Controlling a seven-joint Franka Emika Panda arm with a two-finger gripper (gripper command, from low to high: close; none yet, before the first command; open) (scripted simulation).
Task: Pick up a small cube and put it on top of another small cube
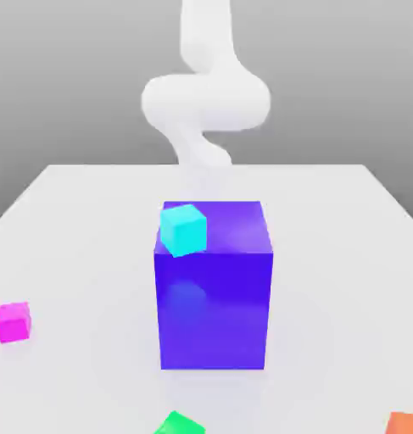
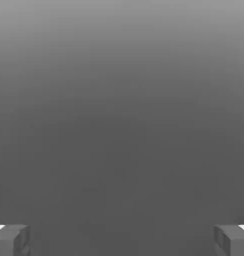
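Pincer (image 2: 122, 240) first: fingers (image 2: 11, 239) spread wide apart, one tip at each lower corner of the hand view, nothing btwn them – empty, just flat grey ahead. So no grip on anything yet.

Outward from there, in the exterior view the white arm (image 1: 205, 93) curls up behind the big blue-violet block (image 1: 214, 288), which stands mid-table (image 1: 74, 212). A small cyan cube (image 1: 183, 229) sits at the block's top corner on the exterior view's left, looks tilted; can't tell if it rests on the block or just in front of it.

The small magenta cube (image 1: 13, 321) is way off at the exterior view's left edge, on the table surface, well apart from the block and from the arm. A green piece (image 1: 179, 423) and an orange one (image 1: 406, 422) poke in at the near edge, partly cut off.

My read: step one, the reach, hasn't started – pickup not yet done. Next move needs the arm to swing out over the magenta cube w/ the jaws kept wide, clearing the tall block on the way, then straight down so the fingers straddle two opposite faces before closing. Cube's small, so centring matters; an off-line drop could nudge it away.
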